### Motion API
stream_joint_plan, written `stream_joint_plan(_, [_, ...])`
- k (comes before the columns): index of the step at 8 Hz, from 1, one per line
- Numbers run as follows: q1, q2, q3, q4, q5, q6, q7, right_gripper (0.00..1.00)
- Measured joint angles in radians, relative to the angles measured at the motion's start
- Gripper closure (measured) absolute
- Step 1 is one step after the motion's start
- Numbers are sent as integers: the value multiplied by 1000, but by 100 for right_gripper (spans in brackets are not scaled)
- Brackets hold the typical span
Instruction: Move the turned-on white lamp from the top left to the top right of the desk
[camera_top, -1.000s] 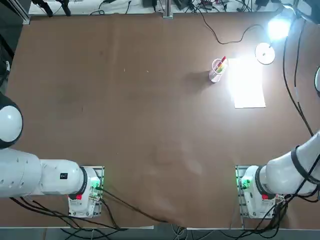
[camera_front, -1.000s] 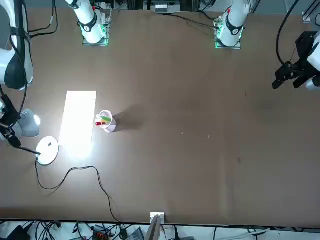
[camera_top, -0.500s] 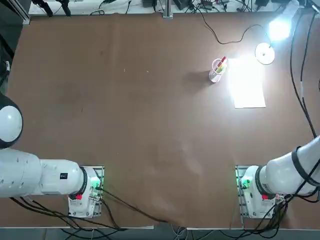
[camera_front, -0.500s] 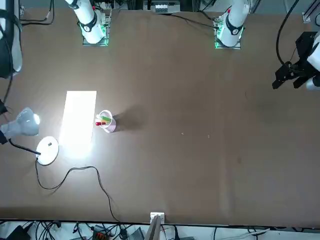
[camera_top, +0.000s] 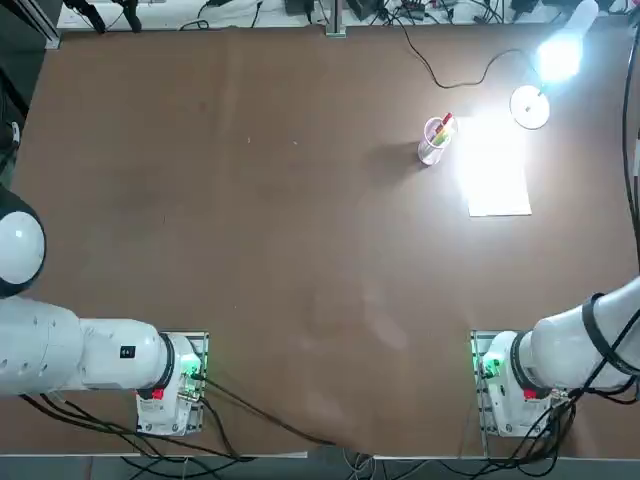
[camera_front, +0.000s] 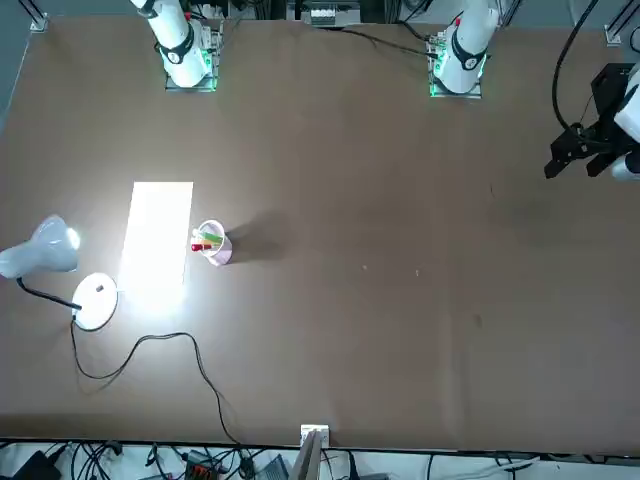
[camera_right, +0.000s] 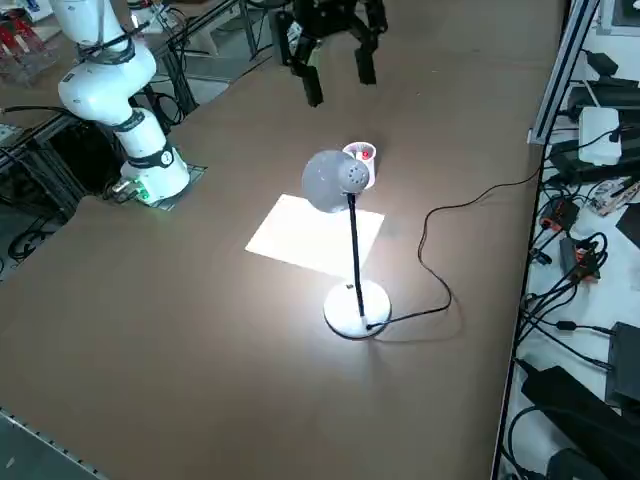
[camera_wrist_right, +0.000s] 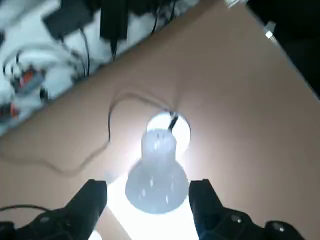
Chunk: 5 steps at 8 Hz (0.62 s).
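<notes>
Wrist view puts my released right gripper (camera_wrist_right: 148, 202) above the lamp (camera_wrist_right: 157, 170), which stands at the counter's (camera_top: 250, 230) upper right in the top view; I'd withdraw straight, avoiding its cord (camera_wrist_right: 112, 125).

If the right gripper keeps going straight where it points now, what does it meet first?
Most likely the lamp: in the wrist view its glowing head sits right between the open jaws of the right gripper, with the round base beyond it. How far above it the gripper hangs is unclear.
</notes>
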Motion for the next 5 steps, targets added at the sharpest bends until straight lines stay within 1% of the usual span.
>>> stream_joint_plan(1, [4,-11,11,15,32,-122,-107,0])
stream_joint_plan(3, [16,-30,57,22,72,-369,-290,0])
stream_joint_plan(4, [35,-29,82,7,90,-445,-325,0])
stream_joint_plan(5, [67,-33,93,-53,97,-385,-327,0])
